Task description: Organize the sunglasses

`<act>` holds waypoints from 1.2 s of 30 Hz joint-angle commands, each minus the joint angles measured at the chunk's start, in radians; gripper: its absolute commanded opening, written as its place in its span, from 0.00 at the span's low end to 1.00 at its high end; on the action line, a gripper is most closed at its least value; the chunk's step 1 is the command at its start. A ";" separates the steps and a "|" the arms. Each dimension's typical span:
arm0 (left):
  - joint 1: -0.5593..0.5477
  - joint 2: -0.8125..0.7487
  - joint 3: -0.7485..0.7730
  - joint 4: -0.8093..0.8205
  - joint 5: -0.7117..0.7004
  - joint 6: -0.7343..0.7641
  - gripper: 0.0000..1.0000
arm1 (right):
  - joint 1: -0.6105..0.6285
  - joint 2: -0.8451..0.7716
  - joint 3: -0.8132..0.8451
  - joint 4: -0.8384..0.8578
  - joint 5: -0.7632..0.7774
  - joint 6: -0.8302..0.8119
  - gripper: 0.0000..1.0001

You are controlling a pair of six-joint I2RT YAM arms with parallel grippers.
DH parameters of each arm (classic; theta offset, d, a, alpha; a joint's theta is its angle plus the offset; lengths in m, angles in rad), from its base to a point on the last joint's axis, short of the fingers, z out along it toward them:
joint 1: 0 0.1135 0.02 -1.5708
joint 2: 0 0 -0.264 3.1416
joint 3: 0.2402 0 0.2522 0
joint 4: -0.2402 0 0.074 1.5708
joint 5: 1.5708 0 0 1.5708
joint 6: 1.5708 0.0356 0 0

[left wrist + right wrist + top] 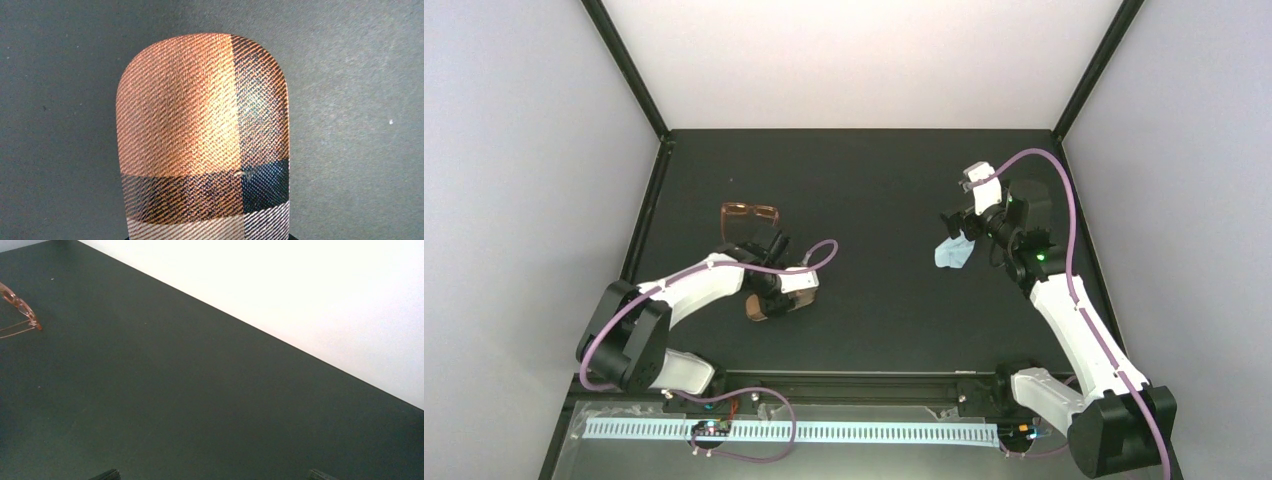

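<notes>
The sunglasses [749,213], a thin reddish-brown pair, lie on the black table left of centre, and their edge shows at the far left of the right wrist view [20,310]. Just in front of them lies the oblong brown striped case [796,288]. My left gripper [770,285] is down over that case. The case [200,135] fills the middle of the left wrist view and hides all but the tips of the fingers, so I cannot see how the jaws stand on it. My right gripper [960,220] hangs open above the table, its fingertips [110,474] wide apart with nothing between them.
A small light-blue cloth [953,254] lies just in front of the right gripper. Black frame posts and pale walls close in the table on the left, back and right.
</notes>
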 commanded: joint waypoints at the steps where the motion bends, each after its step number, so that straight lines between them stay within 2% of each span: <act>1: 0.005 -0.021 0.037 0.013 0.118 -0.042 0.43 | 0.004 -0.011 -0.010 0.024 -0.045 -0.001 1.00; 4: 0.004 -0.011 0.110 0.002 0.219 -0.056 0.30 | 0.004 -0.009 -0.016 0.047 -0.075 0.032 1.00; 7: 0.002 0.022 0.228 -0.040 0.369 -0.079 0.20 | 0.005 -0.007 -0.020 0.079 -0.184 0.071 1.00; 12: 0.002 0.083 0.454 -0.025 0.628 -0.227 0.17 | 0.013 0.064 -0.010 0.157 -0.548 0.105 1.00; 16: 0.002 0.123 0.548 0.115 0.803 -0.435 0.16 | 0.021 0.122 0.002 0.274 -0.758 0.195 1.00; 19: -0.001 0.134 0.552 0.235 0.861 -0.572 0.15 | 0.056 0.157 0.012 0.289 -0.815 0.211 1.00; 23: -0.022 0.126 0.532 0.312 0.918 -0.658 0.17 | 0.102 0.179 -0.002 0.362 -0.850 0.268 1.00; 30: -0.086 0.078 0.488 0.385 0.917 -0.668 0.18 | 0.159 0.208 -0.006 0.483 -0.879 0.423 1.00; 36: -0.109 0.058 0.454 0.423 0.943 -0.668 0.18 | 0.160 0.187 -0.049 0.529 -0.900 0.427 1.00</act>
